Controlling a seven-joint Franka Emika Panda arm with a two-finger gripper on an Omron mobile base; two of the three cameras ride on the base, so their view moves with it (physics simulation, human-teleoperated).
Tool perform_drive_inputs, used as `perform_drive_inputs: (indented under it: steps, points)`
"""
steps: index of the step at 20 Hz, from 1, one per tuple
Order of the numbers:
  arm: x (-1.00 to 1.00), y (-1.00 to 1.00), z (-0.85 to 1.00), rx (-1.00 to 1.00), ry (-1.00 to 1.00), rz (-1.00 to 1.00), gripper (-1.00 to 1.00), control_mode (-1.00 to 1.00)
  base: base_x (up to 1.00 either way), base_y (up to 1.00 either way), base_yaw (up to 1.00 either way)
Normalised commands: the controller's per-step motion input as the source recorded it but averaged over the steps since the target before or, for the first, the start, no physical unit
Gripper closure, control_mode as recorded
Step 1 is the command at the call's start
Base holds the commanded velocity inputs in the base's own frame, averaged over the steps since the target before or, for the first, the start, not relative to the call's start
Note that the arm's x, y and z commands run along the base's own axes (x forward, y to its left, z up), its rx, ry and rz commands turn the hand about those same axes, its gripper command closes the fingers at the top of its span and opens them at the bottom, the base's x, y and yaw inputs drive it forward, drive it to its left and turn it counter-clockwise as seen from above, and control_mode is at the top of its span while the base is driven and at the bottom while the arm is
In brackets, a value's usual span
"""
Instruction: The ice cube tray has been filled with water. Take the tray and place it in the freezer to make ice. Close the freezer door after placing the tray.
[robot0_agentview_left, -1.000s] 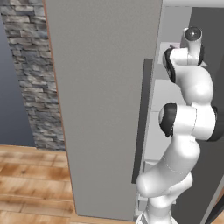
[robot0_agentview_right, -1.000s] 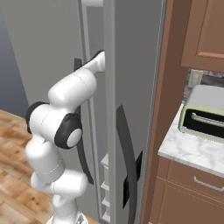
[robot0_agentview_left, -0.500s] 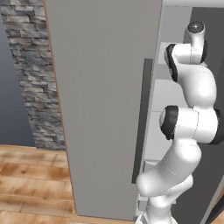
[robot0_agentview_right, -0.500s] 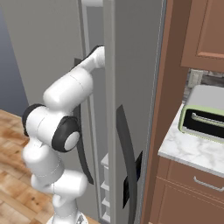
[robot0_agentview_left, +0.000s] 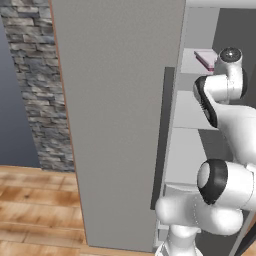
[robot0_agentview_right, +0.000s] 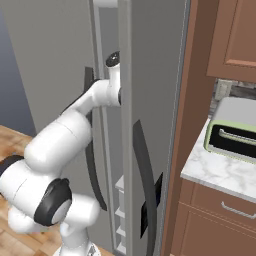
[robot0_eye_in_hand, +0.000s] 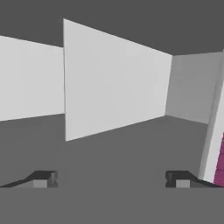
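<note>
The ice cube tray (robot0_agentview_left: 205, 58) lies flat on a white shelf high inside the freezer (robot0_agentview_left: 192, 105), and I take the freezer as my landmark for everything here. From the left base camera I see the tray as a pale pink slab just behind the arm's upper joint, partly hidden by it. On the hand camera a strip of magenta-pink shows at the right edge, beside a white shelf edge; I take it for the same tray, just beside the right fingertip.

The gripper (robot0_eye_in_hand: 111, 178) sits inside the freezer, facing its white back walls. Its fingers (robot0_eye_in_hand: 43, 178) stand wide apart with nothing between them; I hold nothing.

The freezer door (robot0_agentview_left: 117, 120) stands swung open to the right of the freezer, its long dark handle (robot0_agentview_left: 162, 137) along the free edge. From the right base camera the arm reaches through the gap between that door and the matching grey door (robot0_agentview_right: 150, 115) on the freezer's left. Further right of the freezer stand brown cabinets (robot0_agentview_right: 227, 35) and a marble counter (robot0_agentview_right: 220, 172) carrying a pale green toaster oven (robot0_agentview_right: 232, 130).
</note>
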Motion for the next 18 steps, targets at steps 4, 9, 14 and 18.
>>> perform_drive_inputs:
  steps: [4, 9, 14, 18]
  points:
    - [-1.0, 0.43, 0.0, -0.01, -0.08, 0.0, -1.0, -1.0, 0.0, 0.0, 0.0]
    - [-1.0, 0.23, 0.0, 0.0, -0.02, 0.0, -1.0, -1.0, 0.0, 0.0, 0.0]
    - [-0.84, 0.14, 0.0, 0.0, 0.0, -0.02, -1.0, -1.0, 0.0, 0.0, 0.0]
    - [-0.64, 0.03, 0.0, 0.0, 0.0, -0.05, -1.0, -1.0, 0.0, 0.0, 0.0]
